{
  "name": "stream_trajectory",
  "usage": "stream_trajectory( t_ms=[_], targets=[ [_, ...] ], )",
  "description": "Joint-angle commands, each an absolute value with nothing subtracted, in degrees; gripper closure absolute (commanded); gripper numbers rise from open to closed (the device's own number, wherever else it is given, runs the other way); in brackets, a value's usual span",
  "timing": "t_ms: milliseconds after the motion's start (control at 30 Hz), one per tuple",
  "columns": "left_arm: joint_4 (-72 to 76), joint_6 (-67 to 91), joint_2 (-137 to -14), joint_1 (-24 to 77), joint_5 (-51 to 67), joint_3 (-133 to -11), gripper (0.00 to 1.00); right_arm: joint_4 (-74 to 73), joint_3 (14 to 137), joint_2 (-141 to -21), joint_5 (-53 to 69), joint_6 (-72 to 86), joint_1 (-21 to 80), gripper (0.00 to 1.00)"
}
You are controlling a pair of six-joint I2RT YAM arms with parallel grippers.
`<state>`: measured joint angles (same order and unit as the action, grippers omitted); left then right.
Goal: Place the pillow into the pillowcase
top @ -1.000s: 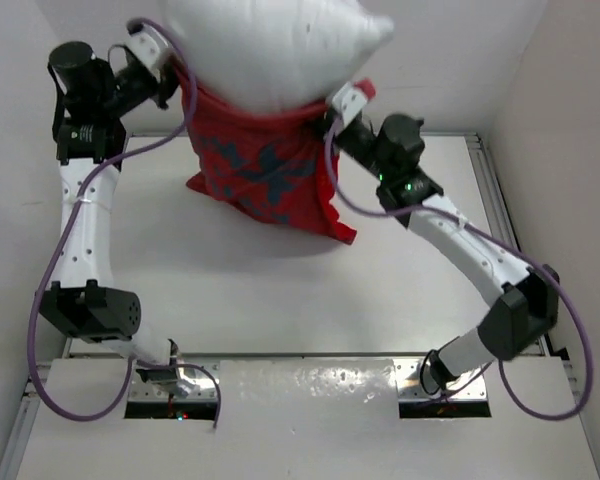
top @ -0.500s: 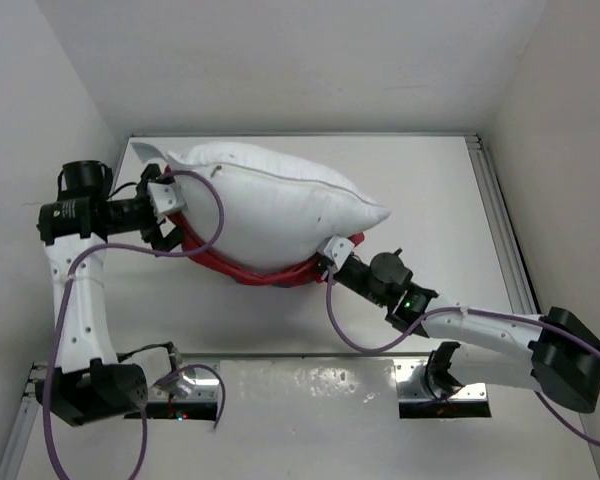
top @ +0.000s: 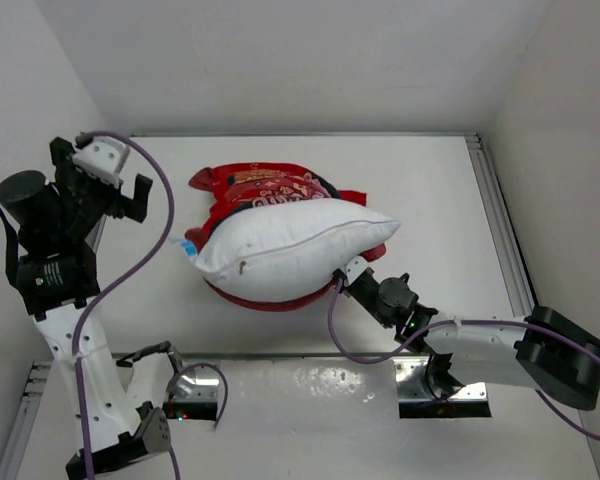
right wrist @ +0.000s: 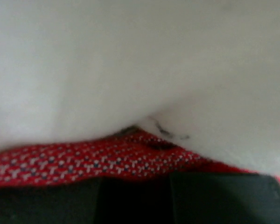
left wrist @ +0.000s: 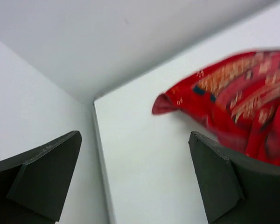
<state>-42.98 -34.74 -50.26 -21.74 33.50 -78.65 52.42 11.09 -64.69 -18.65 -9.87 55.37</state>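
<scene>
Two patches of print are showing on the case (top: 265,186), where the red cloth is bunching up beyond the far edge of the pillow (top: 290,250). Gold marks and small patterns are running across it, but they are coming out too small in the top view and too blurred in the left wrist view (left wrist: 238,102) to read. A little blue tag (top: 187,247) is poking out at the pillow's left end, and nothing on it is legible.

The pillow is tipped up on edge near the middle of the table (top: 440,190), resting on the case, with a red rim also peeking out along its near underside. Whether any of the pillow is sitting inside the case cannot be told.

The left arm is standing tall at the table's left edge, its forearm rising and its wrist bending toward the far left corner. The left gripper (top: 98,180) is hanging in the air well apart from the cloth, fingers (left wrist: 42,179) spread wide with nothing between them.

The right arm is stretching low across the near side of the table, reaching toward the pillow's near right edge. The right gripper (top: 346,272) is pinching the red dotted fabric (right wrist: 84,158) of the case just beneath the white pillow (right wrist: 130,60), fingers nearly together.
</scene>
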Motion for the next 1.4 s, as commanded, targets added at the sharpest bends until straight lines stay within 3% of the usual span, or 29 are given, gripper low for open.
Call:
stream_trajectory(
  t_ms=[0, 100, 133, 233, 300, 467, 600, 700, 767, 900, 967, 1067, 1167, 1233, 1367],
  targets=[
    [-28.4, -15.9, -55.1, -22.1, 35.5, -81.1, 0.00, 40.3, 8.3, -65.8, -27.2, -11.2, 54.1, 1.00],
    [-30.0, -17.1, -58.6, -20.1, 54.1, -81.8, 0.00, 41.2, 7.6, -66.9, -26.1, -10.6, 55.0, 1.00],
    [-31.5, -17.1, -60.6, -17.5, 55.3, -81.2, 0.00, 42.2, 7.6, -67.9, -25.6, -10.3, 53.7, 1.00],
    [-38.8, -25.3, -64.7, -10.1, 46.1, -80.0, 0.00, 41.5, 12.8, -74.7, -19.0, -9.1, 47.2, 0.98],
    [-40.7, -30.0, -67.0, -6.7, 38.3, -78.7, 0.00, 43.8, 18.6, -79.6, -16.4, -8.4, 44.2, 0.89],
    [-45.2, -35.4, -69.5, 5.5, 32.7, -76.4, 0.00, 51.2, 27.2, -88.9, -16.3, -5.2, 40.0, 0.31],
    [-45.7, -36.6, -71.6, 12.3, 26.6, -71.7, 0.00, 49.1, 21.7, -81.1, -11.6, 4.6, 35.0, 0.01],
    [-44.7, -38.2, -73.0, 18.6, 23.8, -69.1, 0.00, 37.4, 19.7, -71.3, -5.4, 9.7, 27.9, 0.01],
    [-45.3, -39.3, -74.8, 21.0, 21.5, -69.1, 0.00, 21.8, 23.2, -65.8, 2.3, 13.6, 23.9, 0.01],
    [-42.6, -40.6, -76.9, 25.2, 12.6, -71.9, 0.00, -4.1, 35.6, -64.1, 10.4, 15.9, 17.5, 0.01],
    [-40.3, -40.8, -79.2, 25.0, 5.6, -74.0, 0.00, -9.0, 39.1, -65.1, 9.5, 15.2, 18.2, 0.01],
    [-37.0, -39.9, -84.0, 22.1, 2.8, -81.0, 0.02, -13.9, 43.9, -65.7, 8.5, 18.0, 20.5, 0.02],
    [-39.8, -41.8, -88.3, 19.8, 8.0, -90.5, 0.12, -10.5, 44.7, -64.4, 12.8, 24.7, 21.5, 0.15],
    [-41.5, -45.5, -89.4, 20.6, 9.6, -91.2, 0.12, -4.7, 43.2, -63.5, 13.7, 28.9, 23.4, 0.18],
    [-41.1, -52.8, -93.0, 21.5, 6.2, -84.6, 0.04, -1.2, 44.7, -68.1, 6.4, 33.7, 30.7, 0.04]
  ],
)
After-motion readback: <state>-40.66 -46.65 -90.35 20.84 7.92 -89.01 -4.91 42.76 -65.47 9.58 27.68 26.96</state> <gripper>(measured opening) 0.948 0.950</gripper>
